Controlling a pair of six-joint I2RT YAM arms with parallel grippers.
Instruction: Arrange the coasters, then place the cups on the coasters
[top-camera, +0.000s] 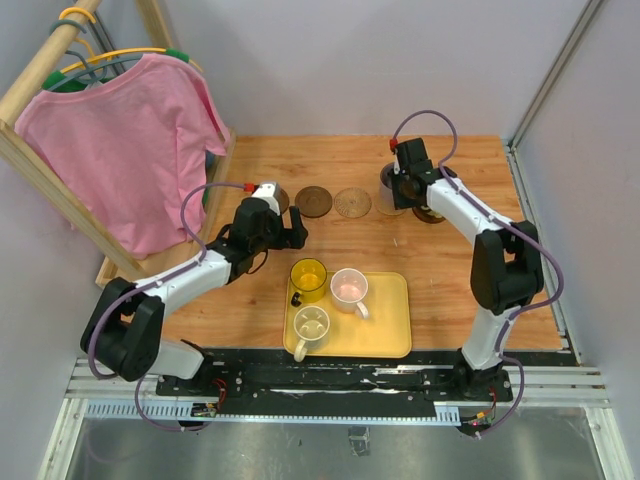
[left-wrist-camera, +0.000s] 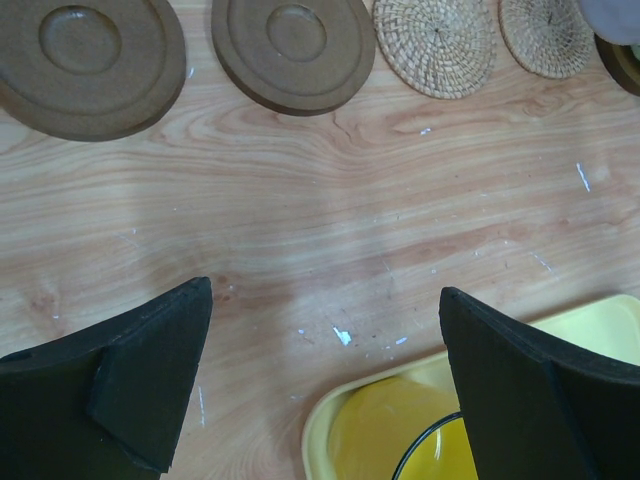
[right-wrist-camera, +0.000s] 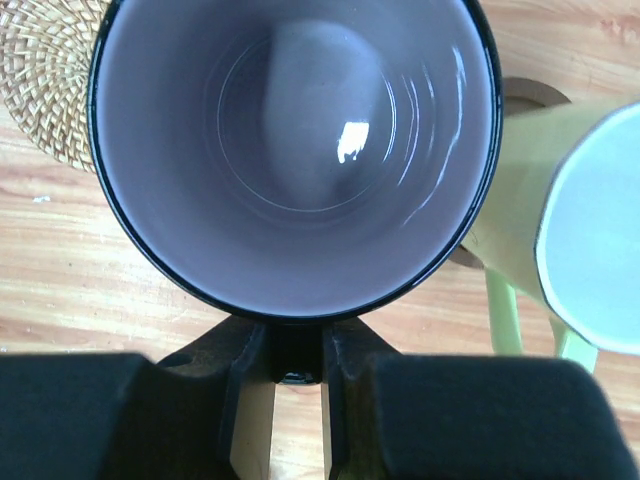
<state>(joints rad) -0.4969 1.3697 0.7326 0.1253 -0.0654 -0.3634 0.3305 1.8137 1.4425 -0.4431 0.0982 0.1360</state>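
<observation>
one table for everything. nearest the arms sits the yellow tray with three cups on it: yellow cup, pink cup and cream cup. so those three haven't gone anywhere yet.

left gripper hangs over bare wood between the tray and the coaster row, jaws wide apart, nothing in them. my guess is it goes for the yellow cup, since that one's just below it in the wrist view.

right gripper is clamped on the handle of the purple cup, over at the right part of the row. it's just beside the green cup. green cup looks parked on the end coaster, so i'd call that one done. purple cup is on or just over a tan one, can't tell if it's touched down.

smallest stuff: all five coasters look laid in a line along the far side. that's two brown coasters on the left, two tan coasters next, then the end one. arranging part looks finished to me.
</observation>
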